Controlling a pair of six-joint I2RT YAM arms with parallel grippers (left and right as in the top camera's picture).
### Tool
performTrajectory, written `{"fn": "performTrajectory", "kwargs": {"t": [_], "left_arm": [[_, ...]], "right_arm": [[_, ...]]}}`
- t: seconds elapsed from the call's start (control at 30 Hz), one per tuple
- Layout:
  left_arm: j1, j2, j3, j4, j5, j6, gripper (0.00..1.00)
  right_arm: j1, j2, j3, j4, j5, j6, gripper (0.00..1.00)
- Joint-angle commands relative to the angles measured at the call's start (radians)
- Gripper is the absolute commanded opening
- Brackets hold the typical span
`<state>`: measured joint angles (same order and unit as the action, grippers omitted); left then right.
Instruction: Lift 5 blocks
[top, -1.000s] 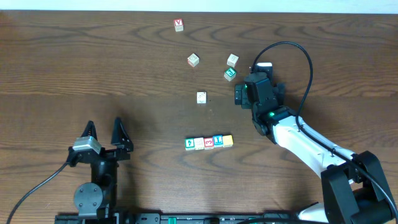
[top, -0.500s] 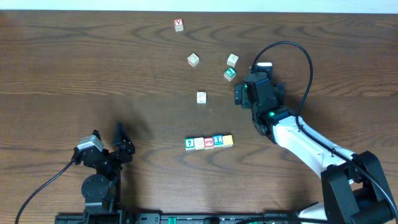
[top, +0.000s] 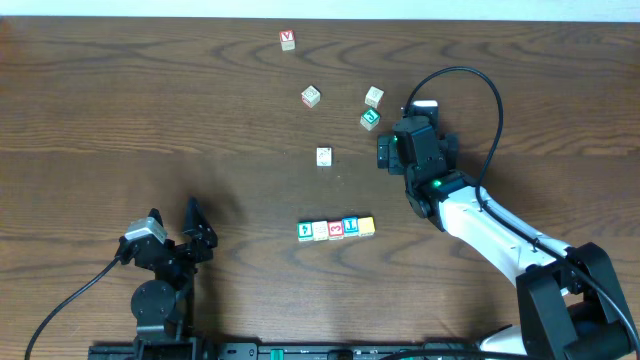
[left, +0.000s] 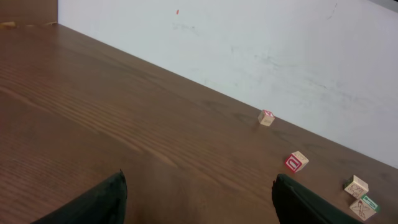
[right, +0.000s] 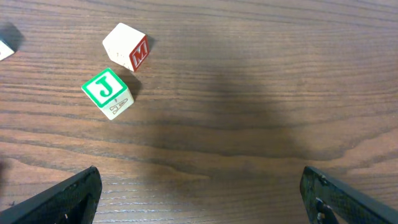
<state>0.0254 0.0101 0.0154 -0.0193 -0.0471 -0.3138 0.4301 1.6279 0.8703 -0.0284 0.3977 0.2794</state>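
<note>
Five small wooden alphabet cubes (top: 335, 229) sit touching in a row, mid-table. Left gripper (top: 171, 212) spread wide, well left of them. Right gripper (right: 199, 180) spread too, to the right of a loose green-faced wooden J cube (right: 109, 93) and a cream wooden M cube (right: 127, 46).

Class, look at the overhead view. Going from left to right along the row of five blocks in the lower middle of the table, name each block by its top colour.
green block → cream block → red block → blue block → yellow block
</note>
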Motion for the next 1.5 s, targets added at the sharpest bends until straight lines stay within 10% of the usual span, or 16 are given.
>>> {"fn": "performTrajectory", "kwargs": {"t": [0.0,0.53,1.1,1.47], "left_arm": [[0.005,-0.003,-0.011,-0.051,-0.005,0.013,0.75],[0.005,-0.003,-0.011,-0.051,-0.005,0.013,0.75],[0.005,-0.003,-0.011,-0.051,-0.005,0.013,0.75],[0.005,-0.003,-0.011,-0.051,-0.005,0.013,0.75]], "right_arm": [[-0.002,-0.005,0.006,0.002,0.016,-0.007,0.99],[0.063,-0.511,-0.078,-0.193,0.174,-0.076,0.99],[-0.405,-1.431,-0.629,-0.037,-0.36,-0.101,0.99],[-0.504,-1.624,-0.76,-0.108,-0.408,-0.101,0.99]]}}
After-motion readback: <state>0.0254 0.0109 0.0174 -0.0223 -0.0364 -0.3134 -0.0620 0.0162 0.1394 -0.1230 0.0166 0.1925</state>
